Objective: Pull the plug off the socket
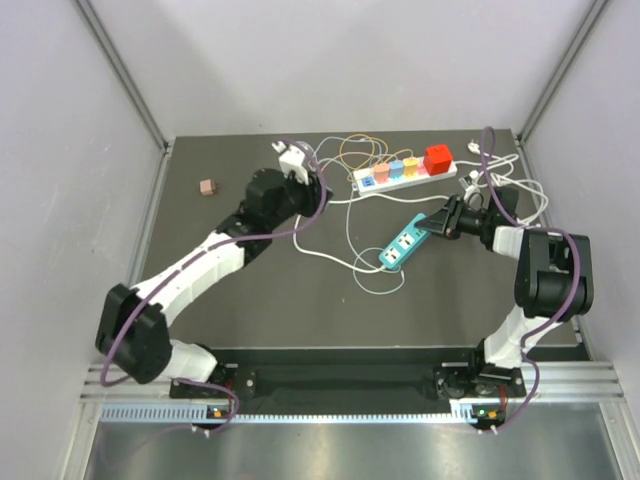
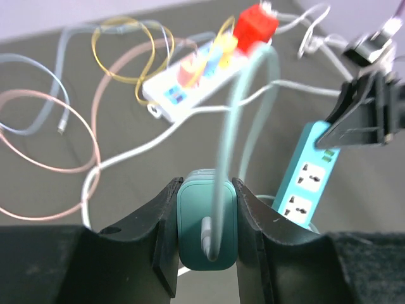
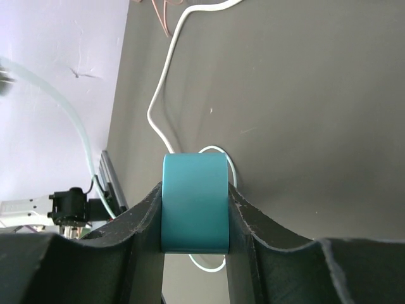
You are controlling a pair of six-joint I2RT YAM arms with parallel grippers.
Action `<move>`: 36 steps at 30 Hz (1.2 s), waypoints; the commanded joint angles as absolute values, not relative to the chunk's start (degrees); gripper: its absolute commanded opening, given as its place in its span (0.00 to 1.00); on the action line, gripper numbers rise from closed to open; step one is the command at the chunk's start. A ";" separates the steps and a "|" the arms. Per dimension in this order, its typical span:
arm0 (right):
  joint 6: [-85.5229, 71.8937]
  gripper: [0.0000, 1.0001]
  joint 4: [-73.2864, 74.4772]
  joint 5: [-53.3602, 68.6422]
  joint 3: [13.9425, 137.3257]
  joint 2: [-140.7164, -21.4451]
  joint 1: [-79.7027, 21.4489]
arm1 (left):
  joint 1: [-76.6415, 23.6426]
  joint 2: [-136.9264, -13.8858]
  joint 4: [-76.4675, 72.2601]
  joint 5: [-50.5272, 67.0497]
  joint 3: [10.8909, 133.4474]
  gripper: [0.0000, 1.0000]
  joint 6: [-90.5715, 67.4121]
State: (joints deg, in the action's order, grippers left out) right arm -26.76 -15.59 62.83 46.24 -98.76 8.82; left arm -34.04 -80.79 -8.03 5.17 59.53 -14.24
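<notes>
Teal plug point(image 2: 204, 235) pinched in left gripper point(image 2: 205, 187) by far edge, off the strip point(image 1: 404, 243) | right gripper point(image 3: 195, 190) clamps strip | pull looks done, next: lower and release

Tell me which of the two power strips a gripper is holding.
The teal power strip, clamped at its end by the right gripper. The white power strip, carrying coloured plugs, lies ungripped farther back on the table.
</notes>
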 commanded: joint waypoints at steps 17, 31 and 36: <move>-60.90 0.00 -63.19 69.79 40.08 -98.53 14.68 | -33.31 -63.72 1.76 11.25 91.82 0.00 -13.62; -53.61 0.00 -53.00 68.91 40.87 -99.49 14.68 | -33.31 -63.28 8.44 -8.50 97.92 0.00 -1.51; -51.68 0.00 -50.89 69.08 41.04 -99.14 14.68 | -32.79 -64.59 -4.95 -27.55 85.01 0.00 9.72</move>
State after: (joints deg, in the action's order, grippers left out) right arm -53.93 -50.04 68.64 40.12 -99.77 14.41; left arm -33.30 -61.93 2.48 -12.84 91.26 0.62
